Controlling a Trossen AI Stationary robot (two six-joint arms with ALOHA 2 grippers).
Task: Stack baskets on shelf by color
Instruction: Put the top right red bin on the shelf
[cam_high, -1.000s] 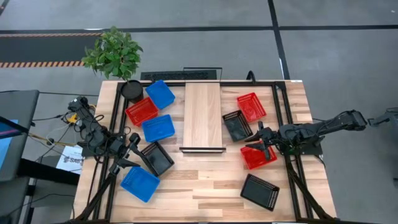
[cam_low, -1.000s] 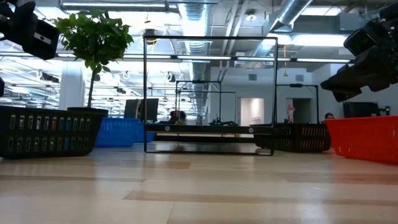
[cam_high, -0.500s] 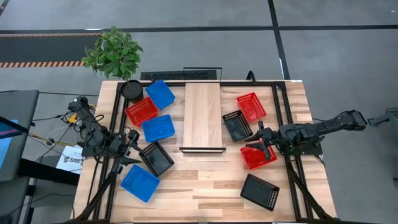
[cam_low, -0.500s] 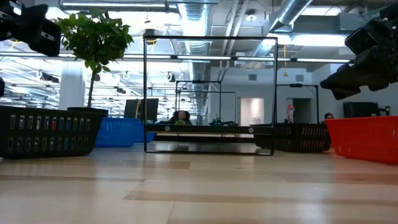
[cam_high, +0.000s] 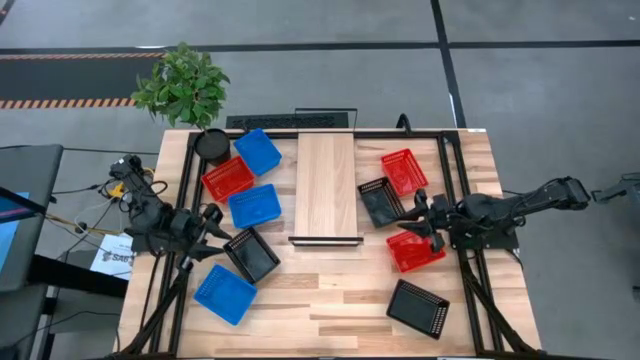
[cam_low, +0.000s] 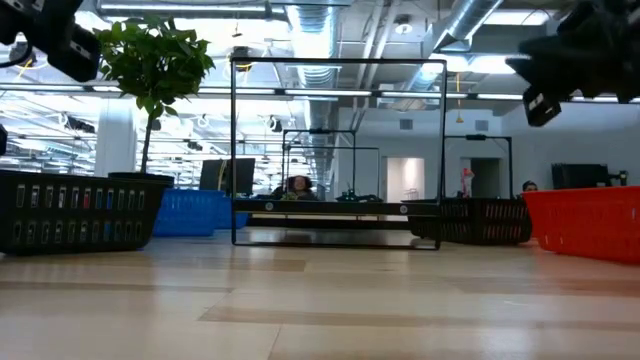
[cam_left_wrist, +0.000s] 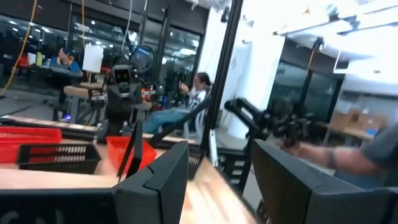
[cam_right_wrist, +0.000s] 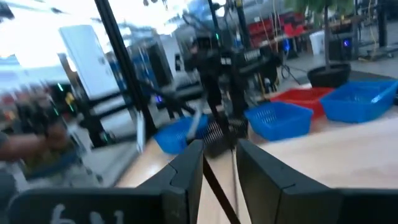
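The shelf (cam_high: 325, 185), a light-wood plank in a thin black frame, lies in the table's middle. Left of it rest blue baskets (cam_high: 258, 150) (cam_high: 254, 206) (cam_high: 225, 295), a red basket (cam_high: 228, 178) and a black basket (cam_high: 251, 254). Right of it rest red baskets (cam_high: 403, 171) (cam_high: 415, 250) and black baskets (cam_high: 381, 201) (cam_high: 418, 308). All sit flat on their bottoms. My left gripper (cam_high: 213, 228) (cam_left_wrist: 217, 180) is open, just left of the near-left black basket. My right gripper (cam_high: 418, 216) (cam_right_wrist: 219, 165) is open, raised between the right-hand black and red baskets, touching neither.
A round black plant pot (cam_high: 211, 144) with a leafy plant (cam_high: 183, 82) stands at the far left corner. Black frame rails (cam_high: 447, 180) run along the table's sides. Bare wood (cam_high: 320, 290) lies near the front edge. People sit in the room behind (cam_low: 297, 185).
My right gripper has risen and shifted a little toward the far edge, away from the red basket below it. My left gripper has shifted slightly toward the table's far edge and up. No basket has moved.
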